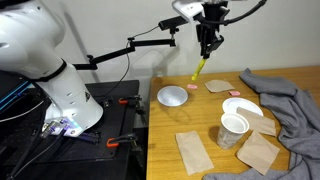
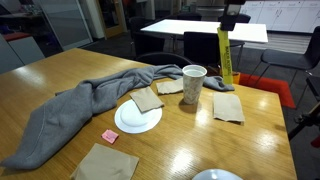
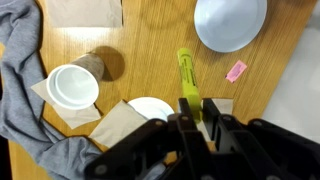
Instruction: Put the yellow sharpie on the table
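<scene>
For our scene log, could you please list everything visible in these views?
yellow sharpie: one, yellow, upright in the pincer over the table
table: one, light brown wood, under the items
paper cup: one, white, near the plate
bowl: one, white, near the table edge
plate: one, white, beside the cloth
napkins: at least four, brown, scattered on the table
small pink pieces: two, pink, near the bowl
cloth: one, grey, crumpled on the table
robot arm: one, white, beside the table
pincer: one, black, shut on the yellow sharpie
</scene>
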{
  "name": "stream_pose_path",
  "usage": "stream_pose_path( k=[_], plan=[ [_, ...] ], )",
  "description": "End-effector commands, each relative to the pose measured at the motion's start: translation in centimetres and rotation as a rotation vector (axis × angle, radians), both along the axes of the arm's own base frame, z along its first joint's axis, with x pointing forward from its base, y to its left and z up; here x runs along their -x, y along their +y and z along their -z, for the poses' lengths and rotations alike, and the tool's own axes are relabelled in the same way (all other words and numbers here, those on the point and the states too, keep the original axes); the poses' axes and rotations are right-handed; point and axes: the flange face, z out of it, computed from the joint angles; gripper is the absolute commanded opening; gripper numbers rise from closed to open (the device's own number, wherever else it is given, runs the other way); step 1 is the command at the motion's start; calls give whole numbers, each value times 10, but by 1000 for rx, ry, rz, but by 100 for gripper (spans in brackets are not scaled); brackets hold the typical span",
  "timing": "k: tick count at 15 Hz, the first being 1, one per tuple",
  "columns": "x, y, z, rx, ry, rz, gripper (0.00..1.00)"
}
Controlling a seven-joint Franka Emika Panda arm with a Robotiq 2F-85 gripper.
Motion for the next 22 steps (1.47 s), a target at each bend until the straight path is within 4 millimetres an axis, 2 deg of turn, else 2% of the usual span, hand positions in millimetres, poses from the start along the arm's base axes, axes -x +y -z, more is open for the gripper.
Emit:
stream_pose_path(
  k=[1,13,22],
  plan=[
    [-6,3,13,-4,82,-87,5],
    [-22,49,115,70,271,-374,5],
    [-45,62,180,115,345,-464,5]
  ],
)
